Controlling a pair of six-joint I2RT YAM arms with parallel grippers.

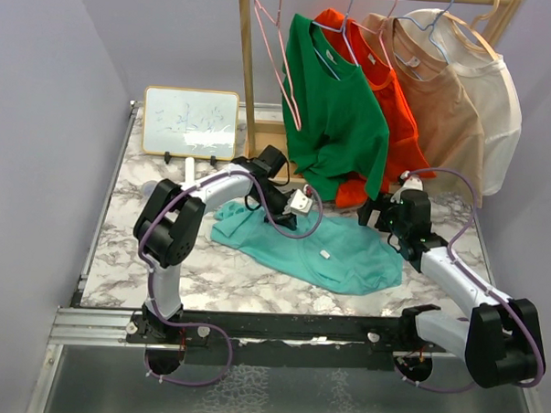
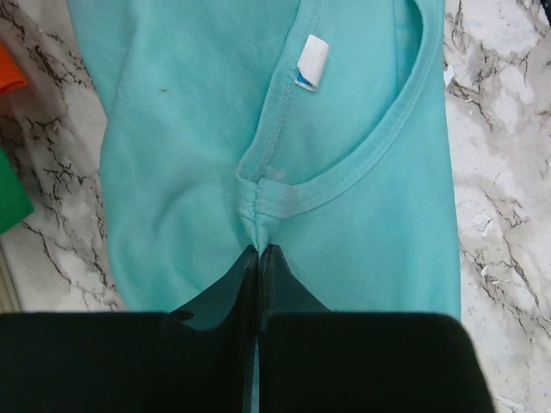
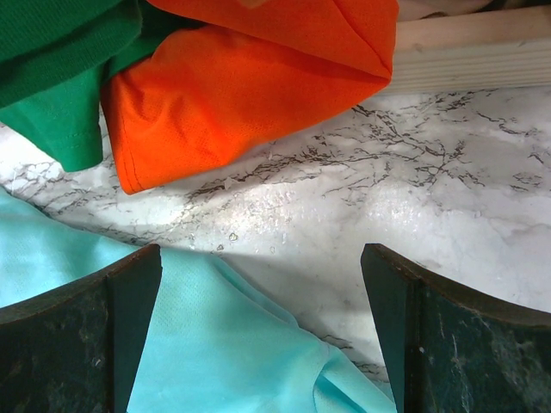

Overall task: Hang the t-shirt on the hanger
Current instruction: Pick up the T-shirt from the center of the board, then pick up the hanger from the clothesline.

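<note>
The teal t-shirt (image 1: 333, 255) lies spread on the marble table, its white neck tag (image 2: 312, 62) facing up. My left gripper (image 1: 298, 221) is shut on the shirt's collar seam (image 2: 258, 245), at the neck opening. My right gripper (image 1: 378, 214) is open and low over the shirt's far right edge (image 3: 224, 344); one finger (image 3: 129, 318) is over the cloth, the other over bare marble. The pink wire hanger (image 1: 297, 123) hangs empty at the left end of the wooden rack, above and behind my left gripper.
The wooden rack (image 1: 248, 68) stands at the back and carries a green shirt (image 1: 335, 108), an orange-red shirt (image 1: 394, 102), a tan shirt (image 1: 441, 86) and a cream shirt (image 1: 495, 106). The green and orange hems (image 3: 241, 95) hang close to my right gripper. A small whiteboard (image 1: 190, 121) stands at the back left.
</note>
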